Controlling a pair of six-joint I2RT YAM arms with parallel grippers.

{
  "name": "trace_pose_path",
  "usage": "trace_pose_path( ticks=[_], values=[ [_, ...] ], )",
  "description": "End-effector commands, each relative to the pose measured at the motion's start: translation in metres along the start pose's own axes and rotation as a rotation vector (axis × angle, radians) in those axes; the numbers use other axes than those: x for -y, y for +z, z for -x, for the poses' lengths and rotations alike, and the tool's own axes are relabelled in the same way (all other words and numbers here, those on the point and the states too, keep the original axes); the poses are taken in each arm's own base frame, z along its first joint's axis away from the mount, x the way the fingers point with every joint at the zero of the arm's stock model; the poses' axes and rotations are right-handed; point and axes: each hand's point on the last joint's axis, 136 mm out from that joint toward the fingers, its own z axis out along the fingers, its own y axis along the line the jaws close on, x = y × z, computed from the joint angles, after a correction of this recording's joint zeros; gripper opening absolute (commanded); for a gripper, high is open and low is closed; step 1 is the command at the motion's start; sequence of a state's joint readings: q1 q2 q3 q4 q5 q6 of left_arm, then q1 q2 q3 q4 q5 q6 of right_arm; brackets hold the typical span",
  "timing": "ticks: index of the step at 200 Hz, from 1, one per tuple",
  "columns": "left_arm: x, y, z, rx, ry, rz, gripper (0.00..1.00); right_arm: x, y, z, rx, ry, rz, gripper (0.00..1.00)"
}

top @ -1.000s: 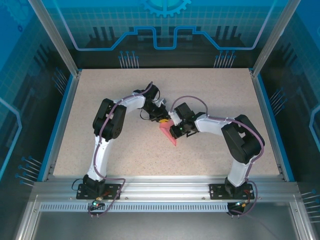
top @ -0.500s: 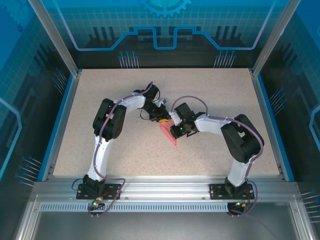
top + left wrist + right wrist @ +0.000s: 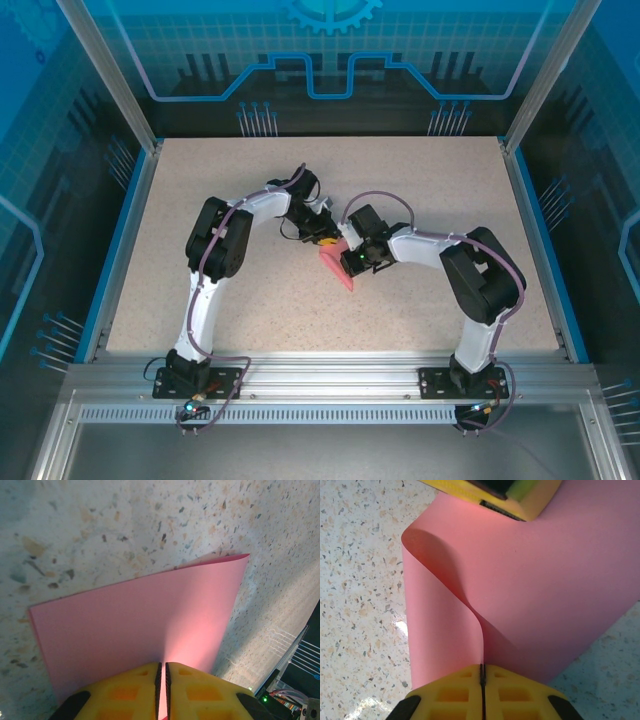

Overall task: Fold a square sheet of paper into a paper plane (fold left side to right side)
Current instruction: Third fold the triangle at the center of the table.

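The square sheet of paper [image 3: 341, 270] is pink-red and lies at the middle of the table, partly bent over on itself. My left gripper [image 3: 326, 240] is nearly shut and presses down on top of it; in the left wrist view the sheet [image 3: 150, 615] spreads flat out from the yellow jaws [image 3: 161, 667]. My right gripper [image 3: 351, 259] is shut on a lifted edge. In the right wrist view that edge curls up from the sheet [image 3: 550, 575] into the jaws [image 3: 482, 669], with a rolled bend at the upper left. The left gripper's yellow fingers [image 3: 520, 497] press the sheet at the top.
The speckled table [image 3: 200, 180] stretches out on all sides of the paper. Blue rails and metal posts edge it, and a metal frame [image 3: 320, 385] with both arm bases runs along the near side.
The right arm has edged slightly to the left. The left gripper keeps pressing on the paper, and the right one keeps its hold.
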State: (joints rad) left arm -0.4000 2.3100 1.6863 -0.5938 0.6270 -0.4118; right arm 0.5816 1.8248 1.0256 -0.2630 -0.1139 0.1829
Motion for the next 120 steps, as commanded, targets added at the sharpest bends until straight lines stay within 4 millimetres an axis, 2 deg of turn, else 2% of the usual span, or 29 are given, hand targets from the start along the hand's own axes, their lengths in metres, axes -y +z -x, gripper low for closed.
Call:
trace_pose_path(
  ticks=[1, 27, 62, 100, 120],
  values=[
    [-0.012, 0.015, -0.013, -0.058, -0.022, 0.034, 0.15, 0.006, 0.007, -0.013, -0.060, 0.025, 0.002, 0.07],
    [-0.002, 0.007, -0.009, -0.042, 0.007, 0.029, 0.18, 0.002, 0.009, -0.022, -0.091, 0.021, 0.022, 0.07],
    [0.017, -0.014, 0.002, -0.002, 0.058, 0.025, 0.28, 0.001, 0.011, -0.032, -0.131, 0.011, 0.017, 0.07],
    [0.027, -0.052, 0.016, 0.102, 0.098, 0.046, 0.33, 0.002, 0.011, -0.035, -0.146, 0.007, 0.009, 0.06],
    [0.027, -0.074, 0.012, 0.158, 0.108, 0.048, 0.33, 0.003, 0.011, -0.035, -0.149, 0.007, 0.007, 0.06]
  ],
)
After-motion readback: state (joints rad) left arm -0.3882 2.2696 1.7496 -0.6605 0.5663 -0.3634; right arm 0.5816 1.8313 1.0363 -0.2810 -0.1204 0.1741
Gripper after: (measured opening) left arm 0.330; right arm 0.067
